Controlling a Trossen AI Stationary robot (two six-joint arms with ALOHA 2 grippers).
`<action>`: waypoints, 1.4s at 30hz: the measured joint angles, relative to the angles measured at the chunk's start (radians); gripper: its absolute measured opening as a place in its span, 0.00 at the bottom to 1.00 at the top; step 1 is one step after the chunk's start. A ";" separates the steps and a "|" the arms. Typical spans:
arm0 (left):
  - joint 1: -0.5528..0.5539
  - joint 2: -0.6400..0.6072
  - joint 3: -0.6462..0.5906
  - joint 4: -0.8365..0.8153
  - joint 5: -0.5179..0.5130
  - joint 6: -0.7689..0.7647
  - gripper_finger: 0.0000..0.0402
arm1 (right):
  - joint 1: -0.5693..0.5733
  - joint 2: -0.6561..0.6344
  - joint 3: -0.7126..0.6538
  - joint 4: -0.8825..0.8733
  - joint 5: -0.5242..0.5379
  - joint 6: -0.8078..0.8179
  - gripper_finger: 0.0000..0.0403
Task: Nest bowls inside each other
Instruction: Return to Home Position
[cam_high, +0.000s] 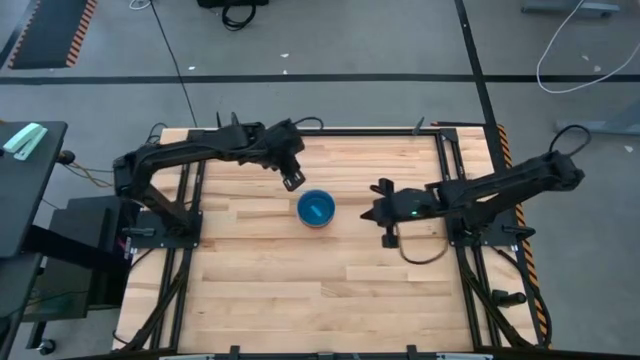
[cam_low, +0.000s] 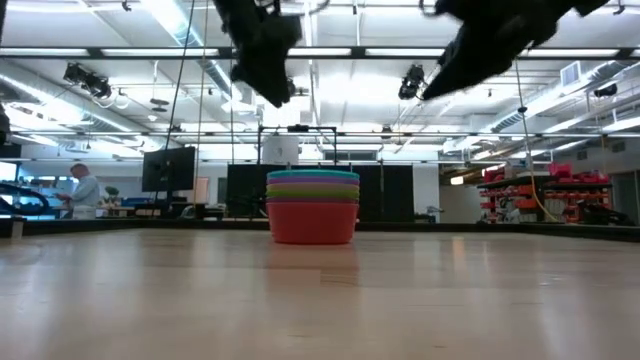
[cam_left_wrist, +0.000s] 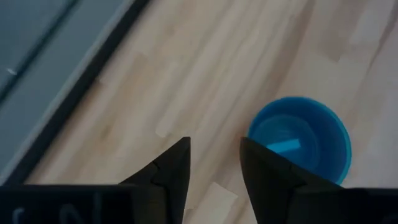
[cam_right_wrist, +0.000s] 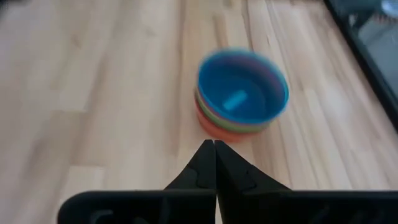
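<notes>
The bowls stand nested in one stack in the middle of the table, blue innermost and on top, orange at the bottom resting on the wood. The low view shows the stack with several coloured rims above the orange bowl. My left gripper hovers above the table just to the far-left of the stack, open and empty; its wrist view shows the blue bowl beyond its fingers. My right gripper hovers to the right of the stack, shut and empty.
Bare wooden tabletop lies around the stack on all sides. Black frame rails run along the table's left and right sides by the arm bases. A cable loop hangs near the right arm. A person sits far behind the table.
</notes>
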 joint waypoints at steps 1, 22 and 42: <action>-0.009 -0.017 0.000 -0.001 -0.022 0.001 0.36 | 0.012 -0.028 -0.005 0.004 -0.001 -0.002 0.00; -0.295 -0.145 -0.077 0.056 -0.360 -0.090 0.33 | 0.121 -0.586 -0.276 0.087 0.001 0.132 0.01; -0.434 -0.539 -0.662 0.340 -0.585 -0.282 0.32 | 0.193 -0.578 -0.301 0.185 -0.001 0.110 0.01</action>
